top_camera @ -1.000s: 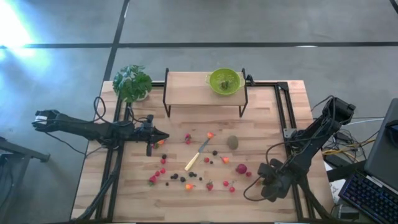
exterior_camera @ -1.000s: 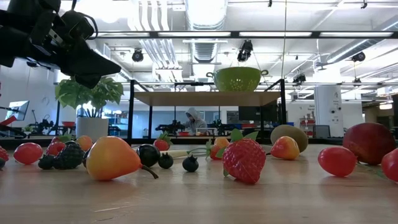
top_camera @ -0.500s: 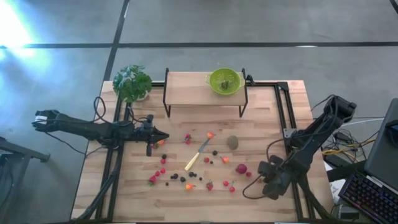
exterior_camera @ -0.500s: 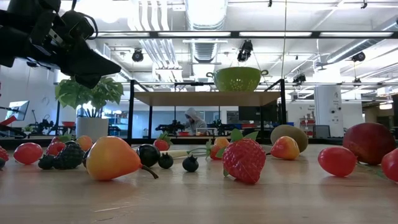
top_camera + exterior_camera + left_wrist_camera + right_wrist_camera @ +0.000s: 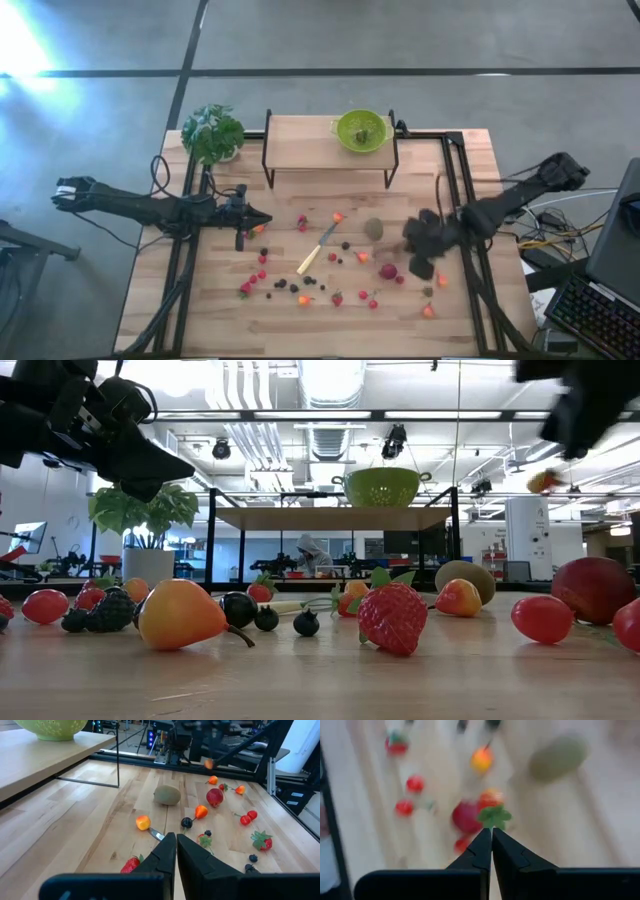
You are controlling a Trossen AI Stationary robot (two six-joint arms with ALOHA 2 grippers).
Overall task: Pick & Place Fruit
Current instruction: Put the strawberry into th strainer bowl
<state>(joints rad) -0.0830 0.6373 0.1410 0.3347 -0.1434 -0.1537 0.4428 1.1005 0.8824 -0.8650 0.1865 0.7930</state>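
Many small fruit pieces, red, dark and orange, lie scattered on the wooden table (image 5: 220,300), with a brown-green kiwi (image 5: 374,229) among them. My right gripper (image 5: 418,262) hangs above the fruit right of the kiwi, shut on a small orange-red fruit with a green leafy top (image 5: 490,799); the same fruit shows in mid-air in the low view (image 5: 543,482). My left gripper (image 5: 262,221) hovers shut and empty over the table's left part, its fingers (image 5: 176,845) pointing toward the fruit. My right gripper pinches the small fruit between its two fingertips at the green leafy top (image 5: 493,816). The fingers slant down from the table's right side. The orange-red body sticks out beyond the tips, lifted clear of the table.
A green colander (image 5: 362,130) stands on a raised wooden shelf (image 5: 300,145) at the far edge. A potted plant (image 5: 212,133) stands at the far left. A pale-handled knife (image 5: 318,252) lies among the fruit. Black rails (image 5: 455,180) run along the table's sides.
My right gripper has risen from the table's near right part and swung toward the far edge and the kiwi, turning as it went and staying shut. The small orange-red fruit has come up with it, clear of the table. A few fruit pieces under the arm now show.
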